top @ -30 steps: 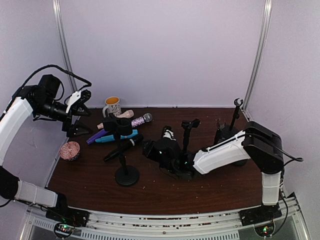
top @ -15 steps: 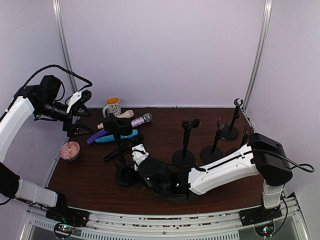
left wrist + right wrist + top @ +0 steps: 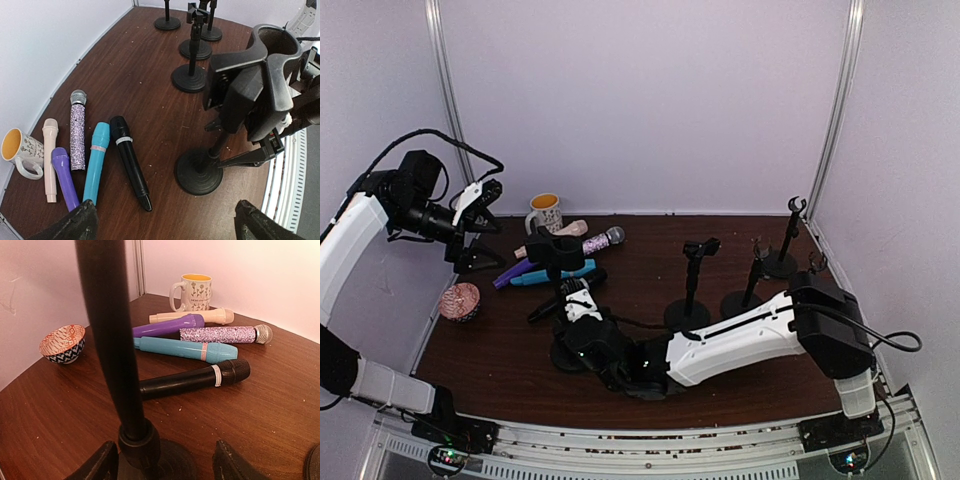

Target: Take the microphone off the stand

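The black stand (image 3: 570, 345) is at the left of the table; its clip (image 3: 260, 70) holds nothing. A black microphone (image 3: 570, 293) lies on the table behind it, also in the left wrist view (image 3: 129, 160) and right wrist view (image 3: 195, 380). My right gripper (image 3: 578, 325) is open partway up the stand, its fingers either side of the pole (image 3: 112, 340), not touching it. My left gripper (image 3: 480, 205) is open and empty, high at the back left, looking down on the stand's base (image 3: 198, 172).
Teal (image 3: 545, 275), glitter (image 3: 603, 240), purple (image 3: 510, 272) and cream (image 3: 560, 232) microphones lie at the back left beside a mug (image 3: 545, 212). A patterned bowl (image 3: 459, 301) sits at the left edge. Four empty stands (image 3: 690, 280) stand at the right.
My right arm has swept left from the middle stand to the left stand and now straddles its pole. The left arm has not moved.
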Available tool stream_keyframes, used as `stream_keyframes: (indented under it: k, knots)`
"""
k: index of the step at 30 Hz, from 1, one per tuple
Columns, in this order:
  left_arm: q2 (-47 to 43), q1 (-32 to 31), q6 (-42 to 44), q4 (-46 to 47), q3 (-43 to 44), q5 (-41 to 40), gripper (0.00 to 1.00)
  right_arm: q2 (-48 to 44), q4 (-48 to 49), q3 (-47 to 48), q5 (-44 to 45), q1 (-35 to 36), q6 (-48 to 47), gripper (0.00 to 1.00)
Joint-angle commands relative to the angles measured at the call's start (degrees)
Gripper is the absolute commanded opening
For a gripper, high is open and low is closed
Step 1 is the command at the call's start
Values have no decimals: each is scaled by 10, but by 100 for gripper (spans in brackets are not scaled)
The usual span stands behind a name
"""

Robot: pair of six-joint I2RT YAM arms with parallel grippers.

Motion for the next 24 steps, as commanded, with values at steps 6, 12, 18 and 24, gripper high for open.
stream_keyframes:
  k: [6, 12, 18, 24]
  knots:
    - [-9, 5, -7, 8, 4, 17, 98, 50, -18, 62, 28, -18, -13, 52]
    - [-15, 6, -1, 7, -6, 14, 98, 28, 5, 42, 19, -27, -11, 9]
    - [-21, 5, -12, 25, -58, 65, 94, -57, 49, -12, 2, -32, -21, 0]
    - [-28, -26, -32, 58, -105, 82, 92, -139, 47, 0, -70, -43, -7, 0]
